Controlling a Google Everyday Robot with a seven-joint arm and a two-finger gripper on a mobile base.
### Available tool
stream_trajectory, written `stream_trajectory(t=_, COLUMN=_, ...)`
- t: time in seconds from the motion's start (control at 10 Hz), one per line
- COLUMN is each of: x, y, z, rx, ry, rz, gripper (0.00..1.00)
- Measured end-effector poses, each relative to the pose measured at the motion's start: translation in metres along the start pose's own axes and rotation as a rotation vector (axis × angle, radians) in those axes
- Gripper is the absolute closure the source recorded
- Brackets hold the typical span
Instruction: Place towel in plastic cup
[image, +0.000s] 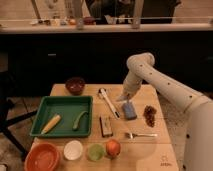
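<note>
My gripper (123, 95) hangs low over the table's right half, at the end of the white arm coming in from the right, and it is shut. Right at its tip there is a small pale grey-blue piece, the towel (121, 98), just left of a darker blue sponge block (129, 110). I cannot tell whether the towel is gripped or only lies under the tip. The translucent light-green plastic cup (95, 151) stands in the front row, well to the left of and nearer than the gripper.
A green tray (63, 106) holds a corn cob and a green pod. A dark bowl (75, 85) stands behind it. An orange bowl (42, 158), white cup (73, 149) and apple (113, 148) flank the plastic cup. A brush (108, 102), bar (105, 125), fork (140, 134) and dried fruit (149, 115) lie nearby.
</note>
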Motion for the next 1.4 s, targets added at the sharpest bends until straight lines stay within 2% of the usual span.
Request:
stream_trajectory(t=0.2, x=-0.024, y=-0.001, z=-0.008, rx=0.014, ry=-0.027, rz=-0.005, gripper=1.0)
stream_trajectory(t=0.3, x=-0.042, y=0.001, z=-0.009, rx=0.018, ry=-0.056, rz=-0.001, gripper=1.0)
stream_trajectory(t=1.1, x=-0.045, y=-0.002, z=-0.008, rx=0.022, ry=-0.063, rz=-0.004, gripper=1.0)
stream_trajectory(t=1.4, x=-0.072, y=-0.012, z=-0.01, rx=0.026, ry=-0.081, rz=-0.076, gripper=1.0)
